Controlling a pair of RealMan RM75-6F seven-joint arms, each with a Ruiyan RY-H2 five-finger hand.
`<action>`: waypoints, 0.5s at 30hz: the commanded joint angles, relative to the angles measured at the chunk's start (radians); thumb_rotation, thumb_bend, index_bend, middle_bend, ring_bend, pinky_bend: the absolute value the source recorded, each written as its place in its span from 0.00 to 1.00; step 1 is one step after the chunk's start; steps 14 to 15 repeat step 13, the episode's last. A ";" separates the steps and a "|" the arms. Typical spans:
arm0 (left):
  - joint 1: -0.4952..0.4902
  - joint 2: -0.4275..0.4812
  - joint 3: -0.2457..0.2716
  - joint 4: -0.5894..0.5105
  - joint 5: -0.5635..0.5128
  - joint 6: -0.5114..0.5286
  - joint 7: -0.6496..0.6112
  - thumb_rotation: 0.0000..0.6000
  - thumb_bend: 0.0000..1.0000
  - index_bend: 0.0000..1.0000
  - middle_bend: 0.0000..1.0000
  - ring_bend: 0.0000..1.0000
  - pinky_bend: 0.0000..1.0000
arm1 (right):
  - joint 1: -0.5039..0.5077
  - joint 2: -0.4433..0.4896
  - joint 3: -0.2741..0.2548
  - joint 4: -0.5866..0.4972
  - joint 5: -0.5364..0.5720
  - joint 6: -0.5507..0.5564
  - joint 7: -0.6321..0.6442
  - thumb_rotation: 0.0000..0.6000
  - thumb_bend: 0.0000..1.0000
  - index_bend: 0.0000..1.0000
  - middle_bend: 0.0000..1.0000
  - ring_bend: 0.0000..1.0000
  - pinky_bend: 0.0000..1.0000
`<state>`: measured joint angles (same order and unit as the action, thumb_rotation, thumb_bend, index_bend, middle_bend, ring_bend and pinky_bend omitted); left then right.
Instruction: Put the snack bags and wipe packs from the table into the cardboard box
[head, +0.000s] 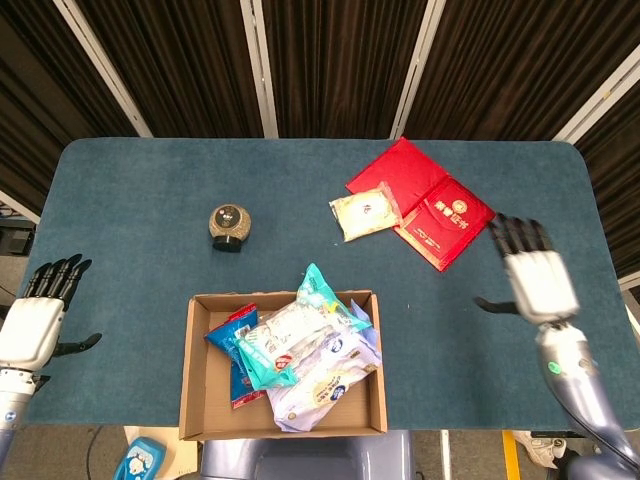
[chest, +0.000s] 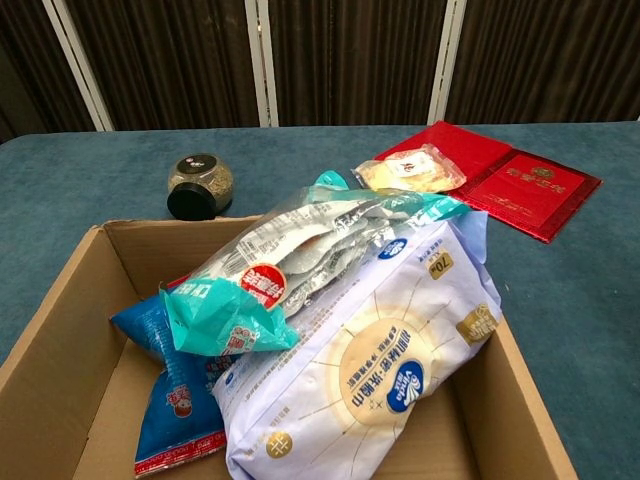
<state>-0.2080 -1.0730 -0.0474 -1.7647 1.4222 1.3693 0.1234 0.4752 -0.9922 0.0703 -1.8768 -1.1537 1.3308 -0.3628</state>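
The cardboard box stands at the table's front edge. Inside lie a blue snack bag, a teal and silver snack bag and a large white wipe pack leaning over the right wall. A small pale snack bag rests on the table, partly over red booklets. My right hand hovers open at the far right, holding nothing. My left hand hangs open off the table's left edge. Neither hand shows in the chest view.
Two red booklets lie at the back right. A round jar with a black lid stands behind the box on the left. A blue item lies on the floor.
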 joint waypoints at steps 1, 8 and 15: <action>0.009 -0.020 0.001 0.020 0.011 0.020 0.022 1.00 0.00 0.00 0.00 0.00 0.00 | -0.113 -0.025 -0.066 0.082 -0.074 0.086 0.108 1.00 0.00 0.00 0.00 0.00 0.04; 0.036 -0.069 0.003 0.067 0.039 0.081 0.025 1.00 0.00 0.00 0.00 0.00 0.00 | -0.221 -0.065 -0.090 0.188 -0.146 0.180 0.216 1.00 0.00 0.00 0.00 0.00 0.03; 0.051 -0.080 0.006 0.081 0.013 0.078 0.006 1.00 0.00 0.00 0.00 0.00 0.00 | -0.249 -0.084 -0.083 0.242 -0.159 0.177 0.258 1.00 0.00 0.00 0.00 0.00 0.03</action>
